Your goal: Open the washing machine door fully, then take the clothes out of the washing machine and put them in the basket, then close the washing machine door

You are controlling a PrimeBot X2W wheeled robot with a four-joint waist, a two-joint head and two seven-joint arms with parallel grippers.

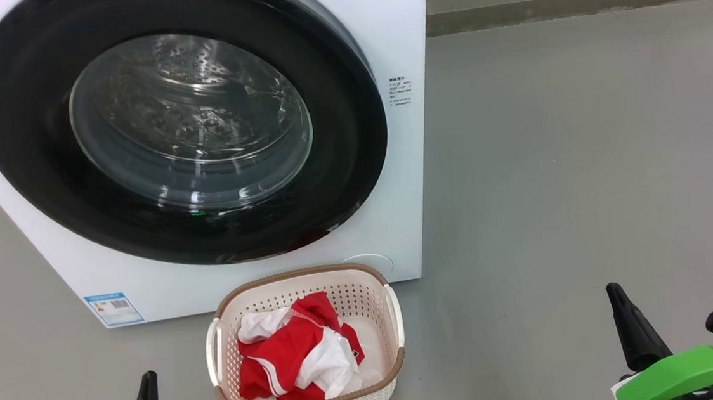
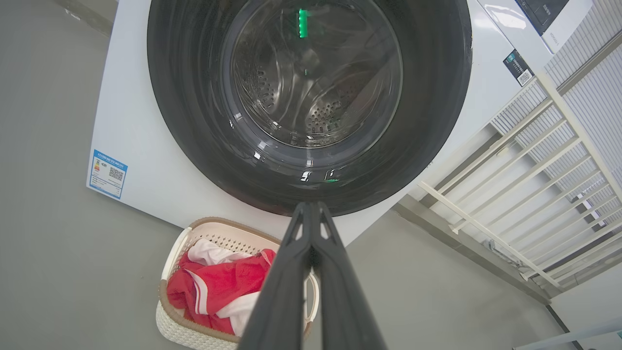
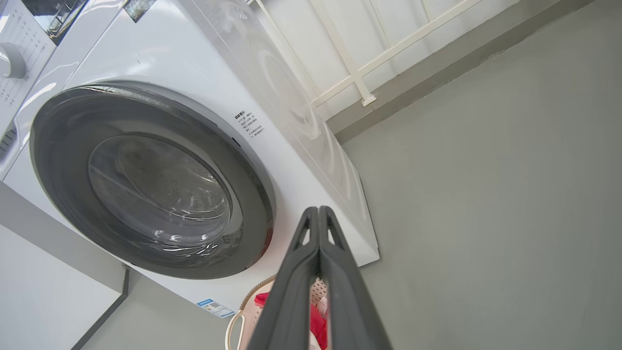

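Stuff around me: plain grey floor (image 1: 581, 144), a darker skirting strip (image 1: 583, 4) along its far edge, and a cream-white barred railing (image 3: 358, 80) standing right above that strip.

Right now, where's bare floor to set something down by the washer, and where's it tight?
Widest bare floor: right of the washing machine and basket, back to the wall base. Smaller patch left of the basket, below the blue sticker. Tight: the basket sits close to the machine's front, with clothes in it.
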